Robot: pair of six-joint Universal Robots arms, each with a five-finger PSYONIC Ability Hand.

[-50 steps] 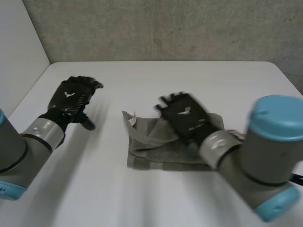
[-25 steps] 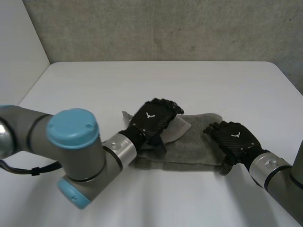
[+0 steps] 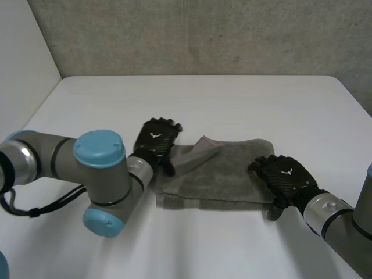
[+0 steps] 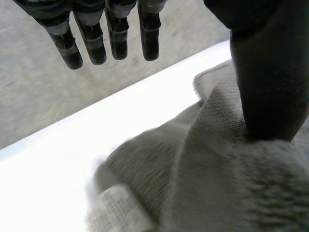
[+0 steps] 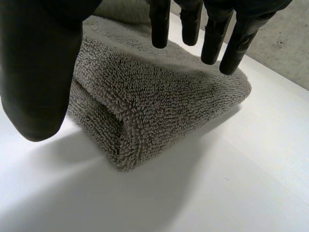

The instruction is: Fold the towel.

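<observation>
Our left hand (image 3: 156, 139) sits at the left end of the folded grey terry towel (image 3: 232, 171), fingers straight and thumb resting on the cloth. We see our right hand (image 3: 286, 176) at its right end, fingers straight above the fold, grasping nothing. The towel lies on the white table (image 3: 261, 104).

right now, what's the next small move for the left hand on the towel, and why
Probably curl the left hand shut on the left end of the grey towel. Its fingers are straight and off the cloth, only the thumb rests on it, and that end stands in a loose ridge, not flat. The right hand is open at the folded right end.
</observation>
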